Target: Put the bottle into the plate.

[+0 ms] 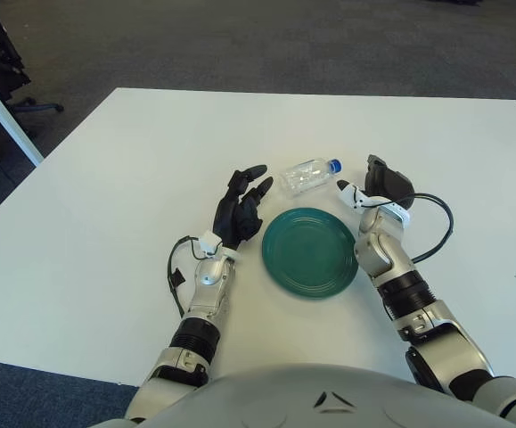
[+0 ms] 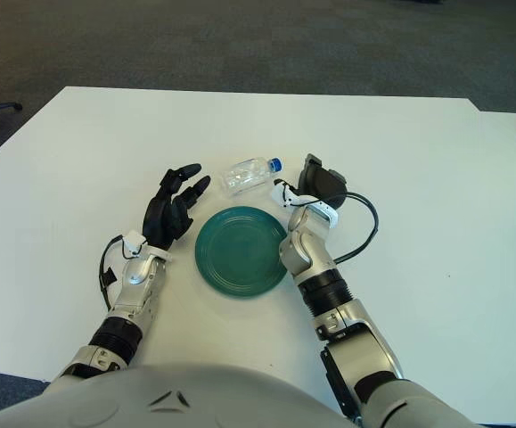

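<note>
Head stereo pair, down at table [image 1: 106,178]

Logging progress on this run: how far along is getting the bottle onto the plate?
Nothing is done yet: the bottle lies on its side on the table, behind the empty plate. The right hand shows beside its cap, holding nothing; the left hand is open left of the plate. Grasping and placing remain.

Fingers of the right hand [image 1: 384,183] visible beyond its own wrist.
</note>
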Tool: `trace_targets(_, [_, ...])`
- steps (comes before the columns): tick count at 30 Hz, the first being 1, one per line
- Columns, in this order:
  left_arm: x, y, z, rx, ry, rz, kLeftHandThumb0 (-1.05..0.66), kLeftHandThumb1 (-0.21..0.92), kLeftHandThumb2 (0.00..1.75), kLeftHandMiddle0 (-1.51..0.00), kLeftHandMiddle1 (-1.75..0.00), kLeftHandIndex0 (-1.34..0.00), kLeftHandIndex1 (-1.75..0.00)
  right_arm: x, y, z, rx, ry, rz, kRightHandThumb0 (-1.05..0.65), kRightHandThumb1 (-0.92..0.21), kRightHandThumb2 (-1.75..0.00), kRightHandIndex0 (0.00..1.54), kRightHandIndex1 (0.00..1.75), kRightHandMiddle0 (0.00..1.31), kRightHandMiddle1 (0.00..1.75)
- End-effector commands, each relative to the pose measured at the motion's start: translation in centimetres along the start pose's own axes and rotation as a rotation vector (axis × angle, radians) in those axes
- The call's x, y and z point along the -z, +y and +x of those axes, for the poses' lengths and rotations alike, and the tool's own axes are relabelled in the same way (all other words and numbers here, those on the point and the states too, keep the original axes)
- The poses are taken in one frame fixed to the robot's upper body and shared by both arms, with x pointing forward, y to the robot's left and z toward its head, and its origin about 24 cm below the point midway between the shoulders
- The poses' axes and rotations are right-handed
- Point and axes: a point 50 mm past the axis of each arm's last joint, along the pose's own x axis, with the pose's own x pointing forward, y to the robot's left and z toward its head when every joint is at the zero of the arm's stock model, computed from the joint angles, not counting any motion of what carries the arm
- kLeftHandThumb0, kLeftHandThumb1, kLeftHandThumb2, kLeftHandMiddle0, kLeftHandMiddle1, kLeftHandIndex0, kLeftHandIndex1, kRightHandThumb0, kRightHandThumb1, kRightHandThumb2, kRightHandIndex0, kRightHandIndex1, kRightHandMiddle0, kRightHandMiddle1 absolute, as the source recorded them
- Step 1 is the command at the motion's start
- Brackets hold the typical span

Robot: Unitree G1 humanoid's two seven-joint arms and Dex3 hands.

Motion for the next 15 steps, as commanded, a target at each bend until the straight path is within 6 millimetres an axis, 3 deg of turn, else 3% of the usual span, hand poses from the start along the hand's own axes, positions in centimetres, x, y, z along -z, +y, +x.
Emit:
trace_targets(1, [4.5, -4.5, -3.9, -0.172, 0.210, -0.256, -0.50, 0.92, 0.82, -0.69, -0.07, -0.30, -0.86, -1.0, -1.2, 0.4, 0.032, -0.031, 0.000, -1.05, -0.92, -0.57, 0.00, 0.00, 0.00, 0.00])
trace_targets(15, [4.8, -4.5, -3.6, -0.186, 0.222, -0.257, -0.49, 0.92, 0.81, -0.69, -0.07, -0.30, -0.85, -0.7, -2.7, 1.3, 0.064, -0.046, -0.006, -1.05, -0.92, -0.58, 0.00, 0.00, 0.00, 0.00])
